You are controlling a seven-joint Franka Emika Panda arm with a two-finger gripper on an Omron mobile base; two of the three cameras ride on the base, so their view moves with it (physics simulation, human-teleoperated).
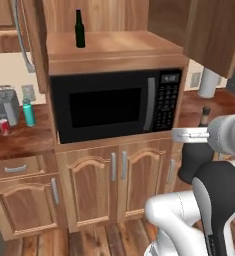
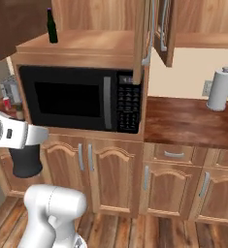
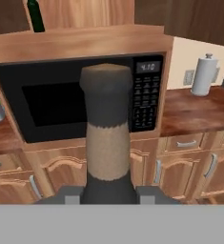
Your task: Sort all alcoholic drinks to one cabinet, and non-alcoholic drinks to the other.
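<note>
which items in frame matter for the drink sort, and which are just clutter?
Job:
- squat black bottle, gripped in the hand
- slim green bottle, upright on the shelf above the microwave
- teal bottle on the left counter
- red can beside it

Clutter:
- microwave
- toaster
- paper towel roll

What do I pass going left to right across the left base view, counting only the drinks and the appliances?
Toaster → red soda can → teal bottle → green bottle on the cabinet shelf → microwave → black bottle held in the gripper.
</note>
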